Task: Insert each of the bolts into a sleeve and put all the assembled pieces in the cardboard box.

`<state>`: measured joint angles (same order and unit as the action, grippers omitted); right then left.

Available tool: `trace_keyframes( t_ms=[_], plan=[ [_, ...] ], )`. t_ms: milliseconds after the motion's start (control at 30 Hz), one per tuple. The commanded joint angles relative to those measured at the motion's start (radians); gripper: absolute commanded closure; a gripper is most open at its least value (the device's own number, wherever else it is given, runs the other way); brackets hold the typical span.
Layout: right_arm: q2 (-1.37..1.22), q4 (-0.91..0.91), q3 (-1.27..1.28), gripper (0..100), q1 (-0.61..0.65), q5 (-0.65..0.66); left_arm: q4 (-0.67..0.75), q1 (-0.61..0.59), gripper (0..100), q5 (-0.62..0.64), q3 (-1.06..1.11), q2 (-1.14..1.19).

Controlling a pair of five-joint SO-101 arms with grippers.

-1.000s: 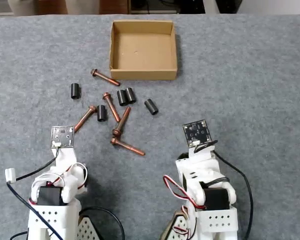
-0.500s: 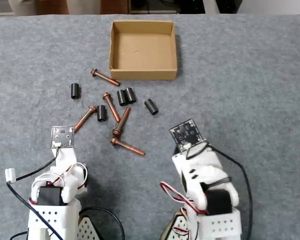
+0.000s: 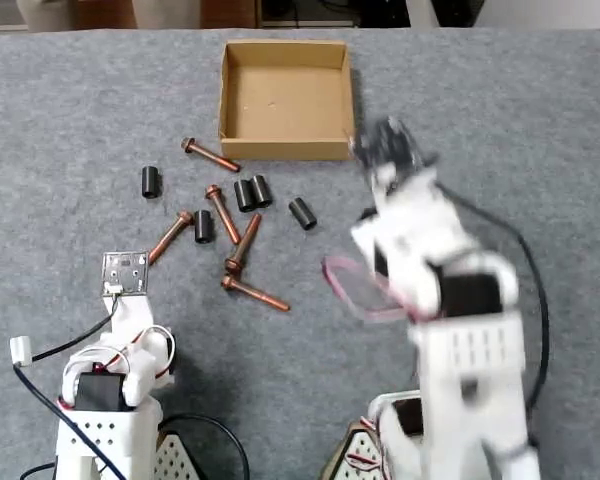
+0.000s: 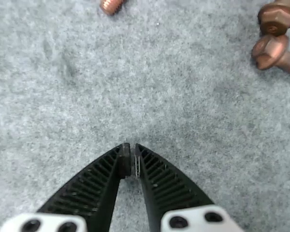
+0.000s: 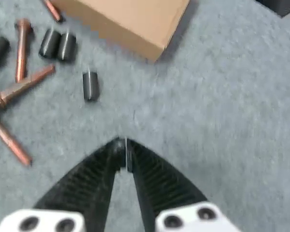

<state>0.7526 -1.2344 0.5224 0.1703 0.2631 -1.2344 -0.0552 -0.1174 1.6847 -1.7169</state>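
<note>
Right now my right claw (image 5: 124, 153) is pinched closed with nothing in it, hanging over the grey worktop (image 3: 540, 120) just beside the near corner of the cardboard box (image 3: 285, 149). My left claw (image 4: 131, 162) is closed too, low over the worktop. The bolts (image 3: 225, 213) and sleeves (image 3: 301, 213) lie loose, scattered in front of the box.

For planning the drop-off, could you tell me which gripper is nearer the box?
Right. The right gripper hangs off a corner of the box; the left gripper sits well back.
</note>
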Motion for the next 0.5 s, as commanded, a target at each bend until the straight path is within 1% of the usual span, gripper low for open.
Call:
trace_keyframes(
  t_ms=[0,67,167,233,333,467],
  plan=[
    [-0.254,-0.014,-0.232,99.5,0.018,-0.012,-0.005,0.006,97,-0.008,0.009,-0.050],
    [-0.358,-0.015,-0.303,97.8,0.018,-0.012,-0.005,0.006,97,-0.008,0.009,-0.050],
    [-0.498,-0.051,-0.392,87.5,0.018,-0.012,-0.003,0.008,97,-0.003,0.009,-0.050],
    [-0.591,-0.104,-0.455,82.1,0.044,-0.012,-0.003,0.009,97,-0.003,0.009,-0.050],
    [-0.733,-0.181,-0.555,81.8,0.101,-0.012,-0.003,0.011,97,-0.003,0.009,-0.050],
    [-0.921,-0.215,-0.685,81.8,0.191,-0.018,-0.003,0.014,97,-0.003,0.009,-0.050]
  ],
)
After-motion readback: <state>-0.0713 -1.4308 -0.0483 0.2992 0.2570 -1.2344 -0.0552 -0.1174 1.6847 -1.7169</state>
